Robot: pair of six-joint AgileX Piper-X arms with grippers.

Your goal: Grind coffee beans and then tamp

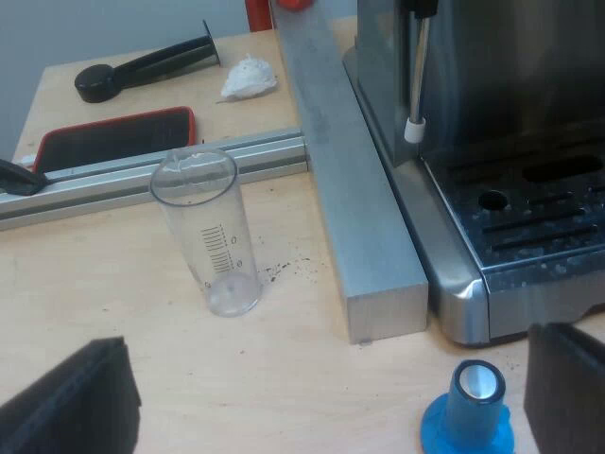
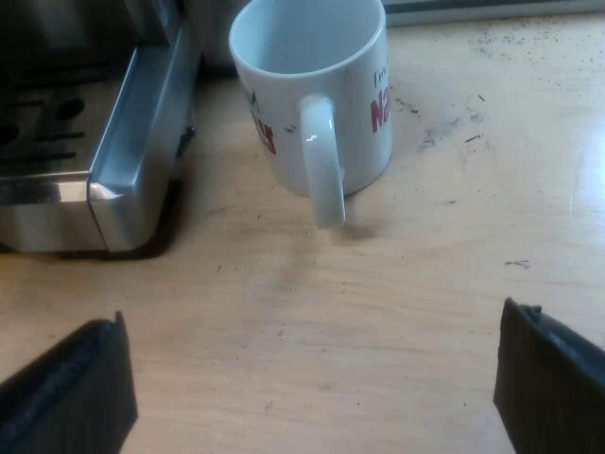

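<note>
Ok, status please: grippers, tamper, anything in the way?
Left gripper open, blue tamper close by. Right gripper open, facing mug. Measuring glass stands apart, nothing blocking tamper.

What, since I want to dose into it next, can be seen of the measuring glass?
The measuring glass is a clear, plastic-looking cylinder with a black scale up its side. It stands on its base on the wooden table, mouth up and seemingly empty, close to a metal rail, with dark grounds by its foot. Only the table touches it; the left gripper is apart from it, jaws open.
</note>
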